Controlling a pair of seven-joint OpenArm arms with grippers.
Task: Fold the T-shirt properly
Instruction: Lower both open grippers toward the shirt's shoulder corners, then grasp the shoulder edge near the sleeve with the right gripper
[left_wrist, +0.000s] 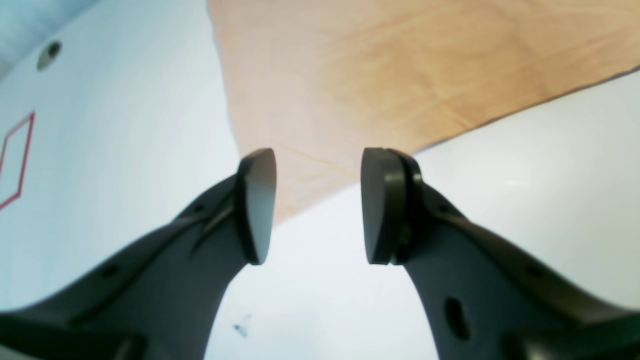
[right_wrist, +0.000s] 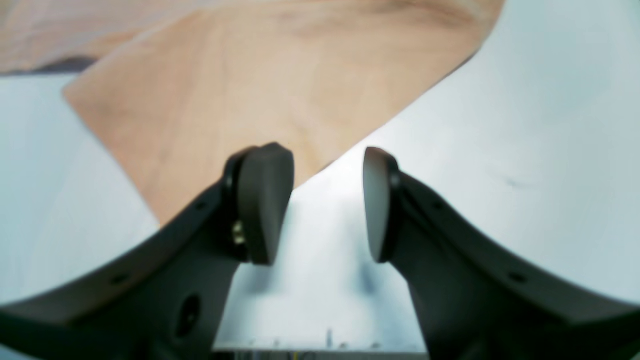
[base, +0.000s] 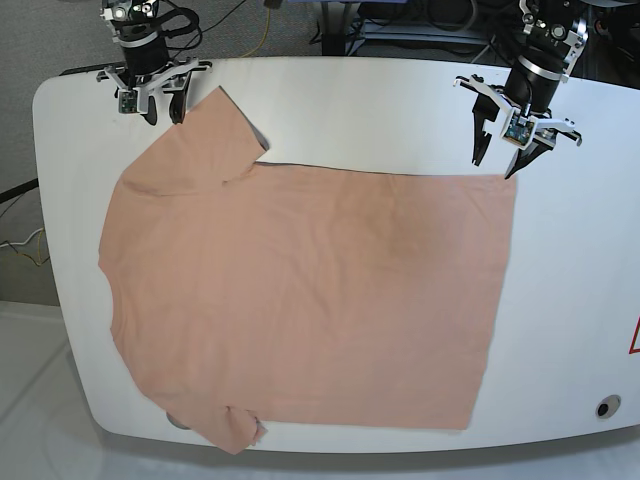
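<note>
The peach T-shirt (base: 300, 290) lies spread flat over the white table (base: 570, 280), collar side at the left and hem at the right. My left gripper (base: 495, 165) hovers over the hem's far corner. In the left wrist view the left gripper (left_wrist: 319, 205) is open, and the T-shirt (left_wrist: 375, 75) corner lies just beyond its fingertips with nothing between them. My right gripper (base: 165, 112) stands at the tip of the far sleeve. Seen from the right wrist, the right gripper (right_wrist: 320, 205) is open and empty, with the T-shirt (right_wrist: 240, 100) sleeve ahead of its left finger.
A red outline mark (base: 635, 335) sits at the table's right edge, also seen as a red outline mark (left_wrist: 17, 160) by the left wrist. A round hole (base: 603, 407) is near the front right corner. Cables (base: 400, 20) run behind the table's far edge.
</note>
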